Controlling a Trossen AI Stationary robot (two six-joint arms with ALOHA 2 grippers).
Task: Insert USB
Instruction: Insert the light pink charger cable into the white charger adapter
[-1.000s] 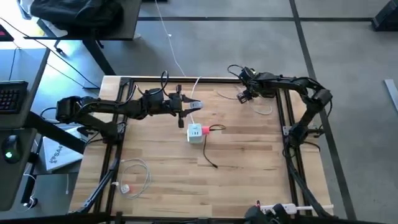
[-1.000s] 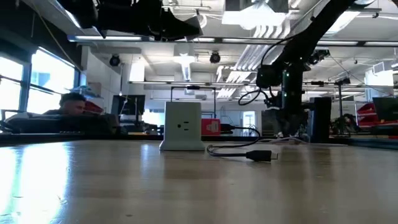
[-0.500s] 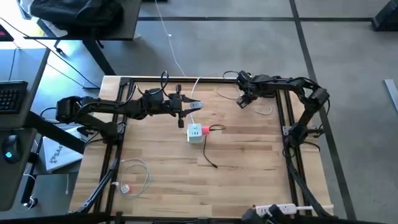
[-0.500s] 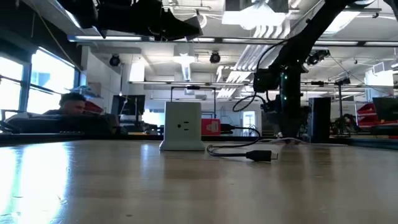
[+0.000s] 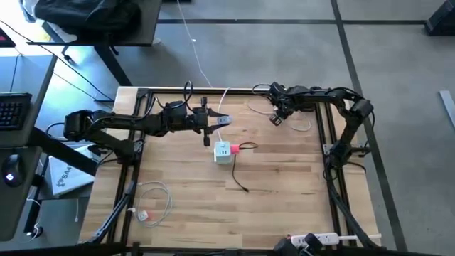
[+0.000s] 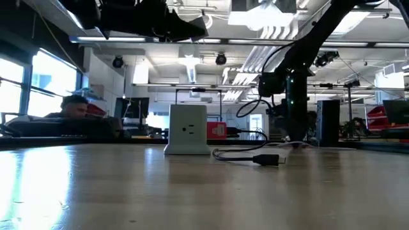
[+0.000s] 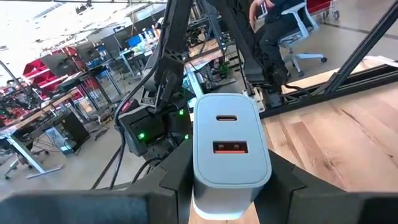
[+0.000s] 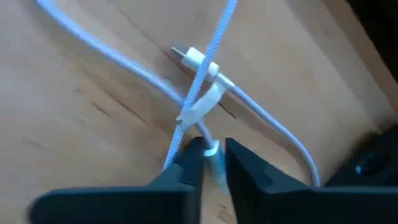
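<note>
A: Right, left gripper (image 5: 215,129) first. Where is it?

B: Mid-table toward the far edge, just behind the white charger cube (image 5: 223,152). Its wrist view shows a small white charger block (image 7: 229,152) clamped between the two dark fingers (image 7: 177,180), port face turned to the camera: one oval slot above, one rectangular slot with an orange-red tongue below.

A: And the USB?

B: Red-pink plug (image 5: 234,148) sits against the right side of the charger cube on the table. Its thin black cable (image 5: 242,186) loops out and trails toward the near edge. Low view: the cube (image 6: 187,130) stands upright, red (image 6: 216,130) showing just beside it, and the cable's black end (image 6: 267,160) lies flat on the wood in front.

A: Right gripper?

B: Far right part of the table (image 5: 284,178), gripper (image 5: 276,117) low over a tangle of white cable (image 5: 302,125). Wrist view: fingers (image 8: 189,167) narrowly parted, a strand of white cable (image 8: 211,93) running down between them, and a white connector (image 8: 193,57) lying on the wood past the tips. Whether they pinch it, cannot tell.

A: Anything else on the table?

B: Coiled white cable (image 5: 153,203) at the near left corner.
</note>
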